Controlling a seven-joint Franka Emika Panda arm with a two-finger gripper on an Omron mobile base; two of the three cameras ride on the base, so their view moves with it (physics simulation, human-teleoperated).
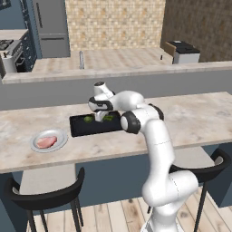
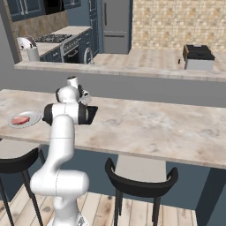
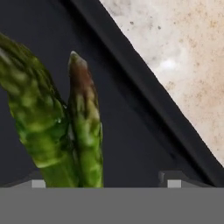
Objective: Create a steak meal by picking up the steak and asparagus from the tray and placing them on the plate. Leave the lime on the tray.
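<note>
Green asparagus stalks (image 3: 65, 127), long and thin with purplish tips, lie on the flat black rectangular tray (image 1: 86, 129) directly under the hand; in the hand view they run between the two dark finger tips, nearer one tip than the other, with the tray's low rim and pale speckled stone counter (image 1: 190, 118) beyond. The two-finger gripper (image 1: 100, 116) hangs low over the tray with its jaws spread wide around the bunch and not yet clenched on it; whether the pads touch the stalks cannot be told. A small round green lime (image 1: 88, 119) sits on the tray just beside the gripper. The flat pink-red raw steak (image 1: 46, 142) already rests on the round grey-white plate (image 1: 61, 137), which stands just beside the tray's end, so half the meal appears done. Judged from this, the hand is set low and straddling to close on the asparagus. Risk: the off-centre stalks could slip or roll as the jaws close.
</note>
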